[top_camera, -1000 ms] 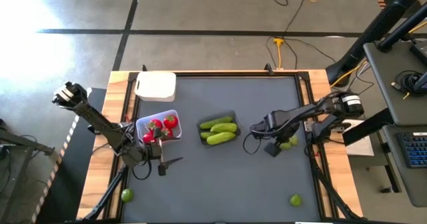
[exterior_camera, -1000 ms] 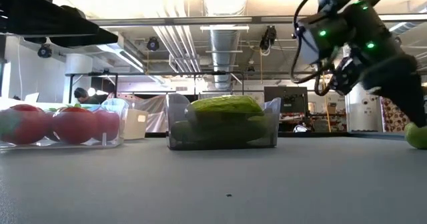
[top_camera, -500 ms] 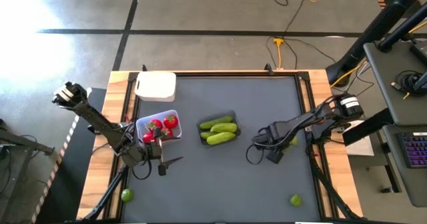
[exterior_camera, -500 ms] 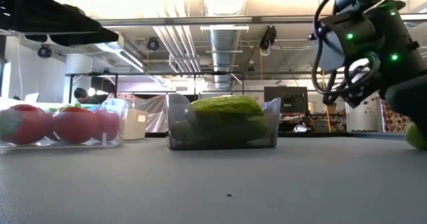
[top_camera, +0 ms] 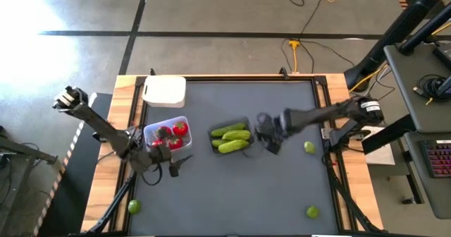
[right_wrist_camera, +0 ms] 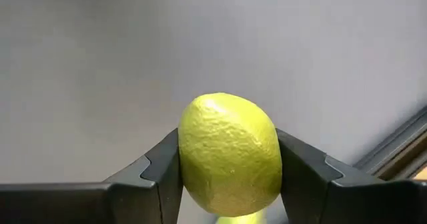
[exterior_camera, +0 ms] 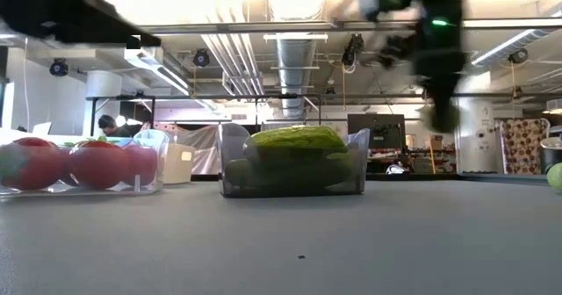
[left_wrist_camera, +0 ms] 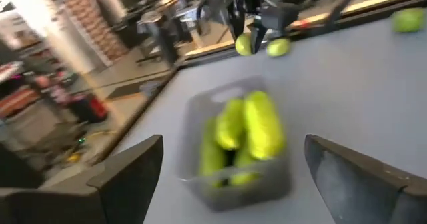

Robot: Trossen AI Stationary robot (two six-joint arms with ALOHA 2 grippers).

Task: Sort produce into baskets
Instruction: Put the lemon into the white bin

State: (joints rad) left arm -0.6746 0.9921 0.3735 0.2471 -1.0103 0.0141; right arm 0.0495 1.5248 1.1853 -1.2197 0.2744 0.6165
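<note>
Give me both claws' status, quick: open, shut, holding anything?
Left claw: open, empty, beside the tomato basket.
Right claw: shut on a lime, lifted near the cucumber basket.

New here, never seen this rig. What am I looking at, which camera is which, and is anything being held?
It is a table robot with two dark arms, each ending in a two-finger pincer, sorting toy produce into tubs.

The high view looks straight down on the table. The low view looks level across the tabletop. Each wrist view looks forward past that arm's own fingers.

On the grey table stand a white tub, a clear tub of red fruits and a dark tub of cucumbers. Loose limes lie at the right, the near right and the near left edge.

The right pincer is shut on a lime, beside the dark tub. The left pincer is open and empty, near the clear tub.
</note>
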